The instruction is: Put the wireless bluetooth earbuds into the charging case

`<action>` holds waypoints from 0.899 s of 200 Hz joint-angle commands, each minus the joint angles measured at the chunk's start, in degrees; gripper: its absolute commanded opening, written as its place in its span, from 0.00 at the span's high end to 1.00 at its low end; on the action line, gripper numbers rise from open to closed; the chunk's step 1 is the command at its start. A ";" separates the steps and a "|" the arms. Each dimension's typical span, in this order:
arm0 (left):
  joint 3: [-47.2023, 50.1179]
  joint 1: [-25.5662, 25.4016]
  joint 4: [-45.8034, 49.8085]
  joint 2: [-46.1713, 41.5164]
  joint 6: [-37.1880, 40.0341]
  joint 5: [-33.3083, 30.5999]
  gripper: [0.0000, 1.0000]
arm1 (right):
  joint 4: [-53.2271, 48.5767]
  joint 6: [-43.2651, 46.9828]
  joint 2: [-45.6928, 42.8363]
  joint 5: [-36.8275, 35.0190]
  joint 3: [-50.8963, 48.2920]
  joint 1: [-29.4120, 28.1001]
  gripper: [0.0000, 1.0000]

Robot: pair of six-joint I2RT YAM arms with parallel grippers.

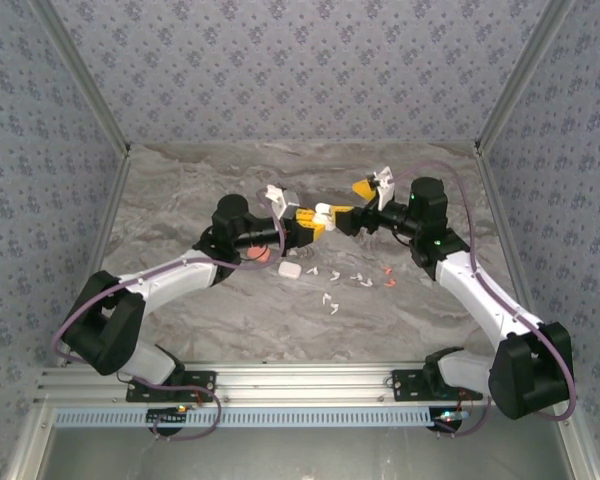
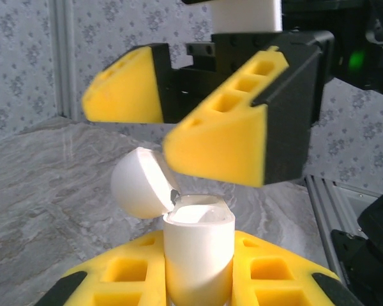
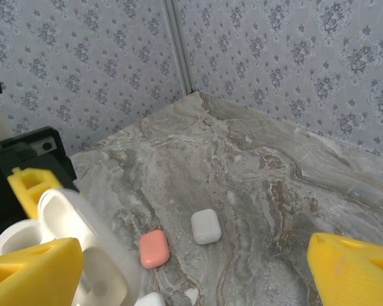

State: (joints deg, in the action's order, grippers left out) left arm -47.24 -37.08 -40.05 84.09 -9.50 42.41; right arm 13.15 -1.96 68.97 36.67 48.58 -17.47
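From where I stand, little of the job looks done. The earbuds (image 1: 358, 279) lie loose on the table (image 3: 274, 191), the white ones in a scatter in front of the arms and an orange pair (image 1: 388, 271) just to their right. None is in either gripper. The case (image 2: 198, 245) is ready, though. It stands upright and off the table with its lid (image 2: 139, 183) swung back. I cannot tell whether a bud already sits inside, because the mouth shows only as a pale rim. By my reckoning the picking and seating is almost all left to do.

The left arm reaches in high across the middle. The left gripper (image 1: 313, 222) is clamped tight on the lower body of the case and holds its open mouth toward the other arm. The right arm bends in from its side. The right gripper (image 2: 172, 118) hangs just above and beside the case, its yellow fingers spread wide with nothing between them.

A spare white case (image 3: 205, 226) and a pink case (image 3: 154, 248) rest on the table beneath, near each other and not touching.
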 commanded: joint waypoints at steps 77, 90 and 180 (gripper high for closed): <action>6.51 0.34 -10.46 -2.12 1.45 -8.86 1.00 | -21.03 -2.86 -12.66 -7.60 2.18 1.81 0.07; 8.59 0.78 -14.36 -2.46 0.52 -10.61 1.00 | -28.20 -5.41 -13.24 -11.83 2.94 1.81 0.09; 14.59 4.43 -21.04 -8.10 0.04 -7.21 1.00 | -39.26 -34.98 -9.98 -31.00 -11.08 -0.37 0.41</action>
State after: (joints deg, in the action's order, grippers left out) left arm -33.23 -33.39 -57.30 78.32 -9.06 32.77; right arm -25.34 -25.43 58.24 12.05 40.64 -16.43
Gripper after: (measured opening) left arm 0.197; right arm 0.618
